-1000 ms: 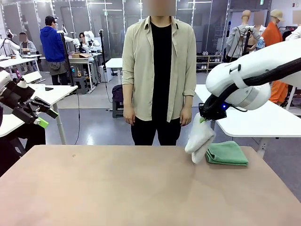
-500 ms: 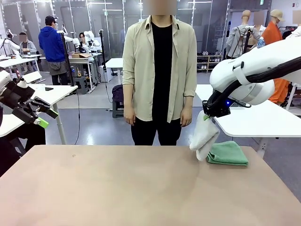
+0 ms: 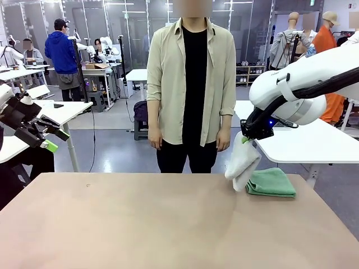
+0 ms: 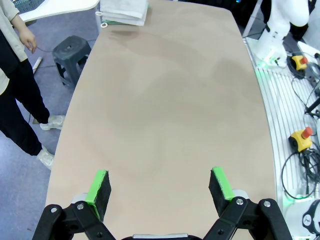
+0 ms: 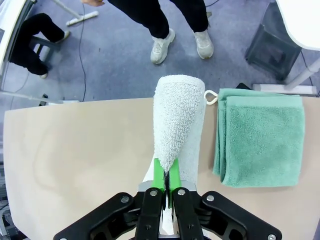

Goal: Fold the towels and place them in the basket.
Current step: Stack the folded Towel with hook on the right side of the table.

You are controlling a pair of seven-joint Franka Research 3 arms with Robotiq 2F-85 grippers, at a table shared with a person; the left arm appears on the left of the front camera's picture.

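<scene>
Towels (image 5: pixel 175 115) nubby terry cloth; table (image 3: pixel 140 224) smooth matt.

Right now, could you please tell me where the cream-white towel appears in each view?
Front view: cream-white towel hangs at right, from the shut right hand.
Left wrist view: folded pale cloth at the top edge, probably it.
Right wrist view: centre, pinched.
Shared landmark: the folded green towel beside it.

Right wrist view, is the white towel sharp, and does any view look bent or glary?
Right wrist view: the white towel in the shut right pincer is crisp, terry loops visible. Left wrist view: the table edges bow from the wide lens. Front view: even light, a soft sheen on the tabletop.
</scene>
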